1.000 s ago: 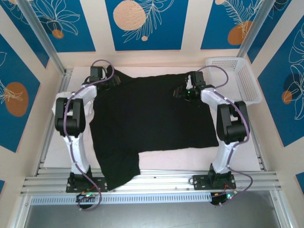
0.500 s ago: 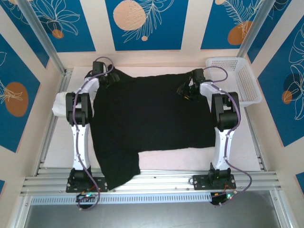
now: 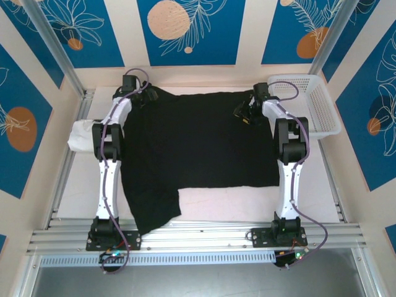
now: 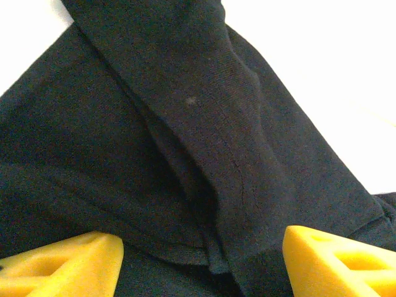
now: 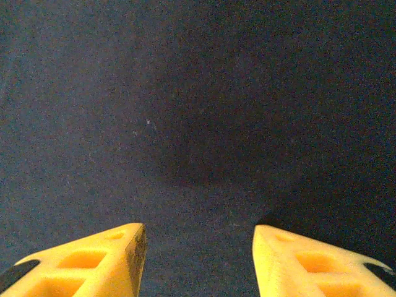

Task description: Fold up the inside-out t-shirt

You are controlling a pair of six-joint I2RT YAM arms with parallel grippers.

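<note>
Black t-shirt lies spread out; your left gripper and right gripper sit at its far edge, fingers apart.

Blue floral wall panels, white tabletop

The left arm stretches almost straight from its base, running along the left side of the inside-out t-shirt, with its elbow about level with the shirt's middle. Its wrist bends inward at the shirt's far left corner. There the left gripper sits low over the cloth, and its yellow fingers stand wide apart with a ridge of fabric running between them. The right arm mirrors this along the shirt's right side, extended, with the wrist turned inward. The right gripper hangs over the shirt's far right part, jaws parted above flat cloth.
</note>
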